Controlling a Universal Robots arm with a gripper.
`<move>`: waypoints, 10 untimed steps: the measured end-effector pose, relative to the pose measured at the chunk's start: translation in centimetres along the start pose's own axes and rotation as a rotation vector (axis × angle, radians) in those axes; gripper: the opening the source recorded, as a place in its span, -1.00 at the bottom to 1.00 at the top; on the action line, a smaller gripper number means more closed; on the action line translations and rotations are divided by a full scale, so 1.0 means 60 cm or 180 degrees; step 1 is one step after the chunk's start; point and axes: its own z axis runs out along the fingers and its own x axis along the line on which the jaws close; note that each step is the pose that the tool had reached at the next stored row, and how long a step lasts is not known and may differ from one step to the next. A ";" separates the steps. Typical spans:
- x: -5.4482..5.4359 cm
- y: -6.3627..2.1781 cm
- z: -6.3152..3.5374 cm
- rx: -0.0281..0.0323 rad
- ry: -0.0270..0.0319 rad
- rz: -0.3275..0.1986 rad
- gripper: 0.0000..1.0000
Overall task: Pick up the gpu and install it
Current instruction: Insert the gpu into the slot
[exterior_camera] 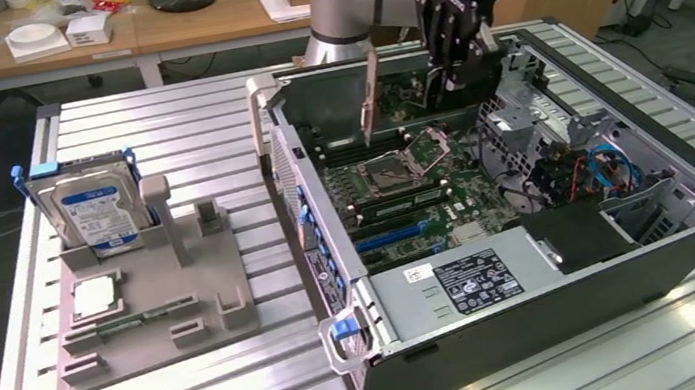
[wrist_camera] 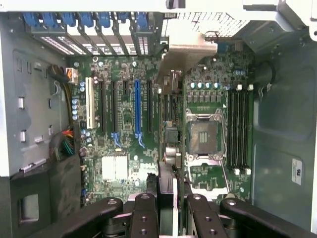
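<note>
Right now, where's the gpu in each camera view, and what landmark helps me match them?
Exterior view: the gpu hangs upright in the claw, over the open computer case.
Wrist view: the gpu is edge-on, alongside the CPU socket.
Shared landmark: the CPU socket's silver square frame.

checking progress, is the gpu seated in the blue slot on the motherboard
No, the blue slot lies bare, and the gpu is held edge-on in the gripper.
</note>
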 end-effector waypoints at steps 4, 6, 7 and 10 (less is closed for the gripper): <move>0.000 0.011 0.006 0.0001 0.0002 0.0000 -0.45; 0.001 0.016 0.010 0.0000 0.0002 0.0000 -0.45; 0.001 0.019 0.013 0.0000 0.0002 0.0000 -0.45; 0.002 0.020 0.022 0.0000 0.0002 -0.0001 -0.45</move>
